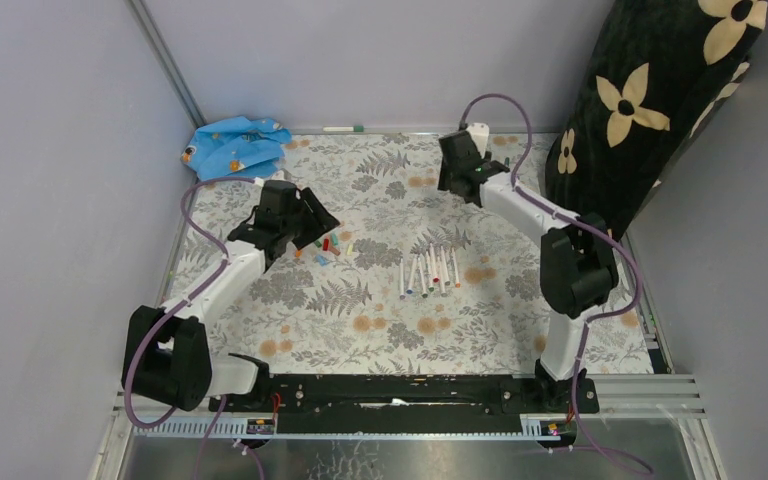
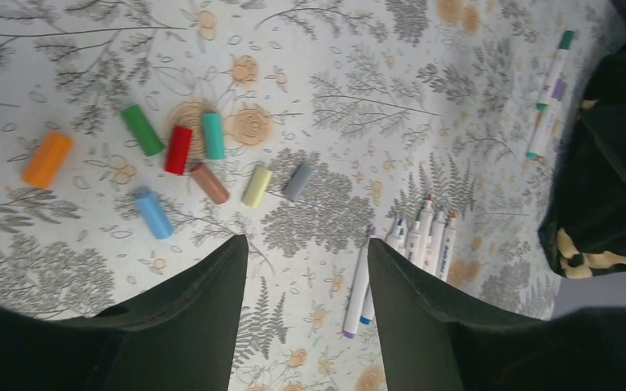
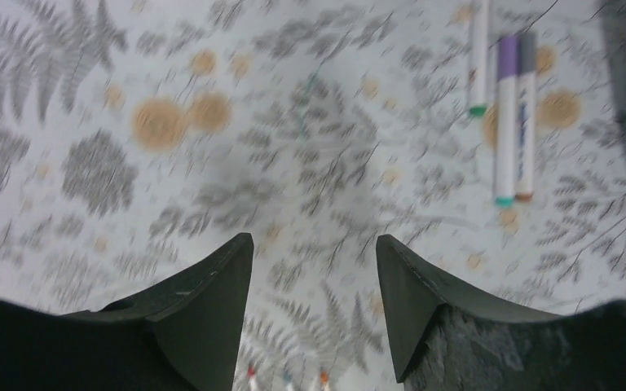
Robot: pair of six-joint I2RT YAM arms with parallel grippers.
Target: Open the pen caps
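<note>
Several loose pen caps [image 1: 325, 245] lie in a cluster on the floral mat; the left wrist view shows orange [image 2: 46, 160], green [image 2: 142, 129], red [image 2: 178, 150], teal, brown, yellow, grey and blue [image 2: 153, 213] ones. Several uncapped white pens [image 1: 428, 272] lie side by side at the mat's middle and also show in the left wrist view [image 2: 424, 240]. Three capped pens [image 3: 505, 122] lie near my right gripper. My left gripper [image 2: 306, 244] hovers open and empty just beside the caps [image 1: 305, 218]. My right gripper [image 3: 314, 240] is open and empty above bare mat at the back [image 1: 457, 168].
A crumpled blue cloth [image 1: 235, 145] lies at the back left corner. A black cushion with cream flowers [image 1: 660, 90] leans at the back right. A white pen with a green cap [image 1: 343, 129] lies along the back wall. Grey walls close in the mat.
</note>
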